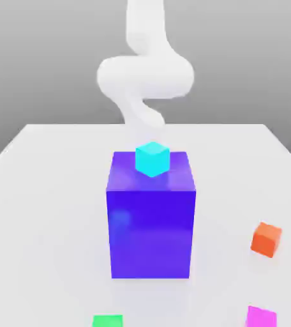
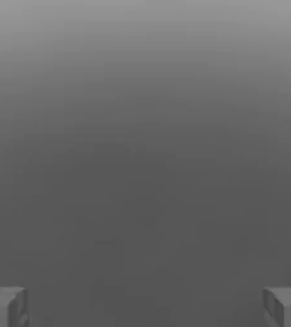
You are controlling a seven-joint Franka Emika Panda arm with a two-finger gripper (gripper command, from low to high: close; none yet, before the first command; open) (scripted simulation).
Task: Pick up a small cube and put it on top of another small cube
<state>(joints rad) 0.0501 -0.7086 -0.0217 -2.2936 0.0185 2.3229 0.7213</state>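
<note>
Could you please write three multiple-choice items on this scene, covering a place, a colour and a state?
1. Where is the cyan cube?
A) on the purple-blue block
B) beside the orange cube
C) beside the green cube

2. What colour is the big block?
A) yellow
B) purple-blue
C) white

3. How do the jaws stand?
A) shut together
B) shut on the orange cube
C) wide apart

1: A, the cyan cube shows over the top of the block in the exterior view.
2: B, its front face is plainly purple-blue.
3: C, the hand view has them at opposite sides with a broad gap.
</note>
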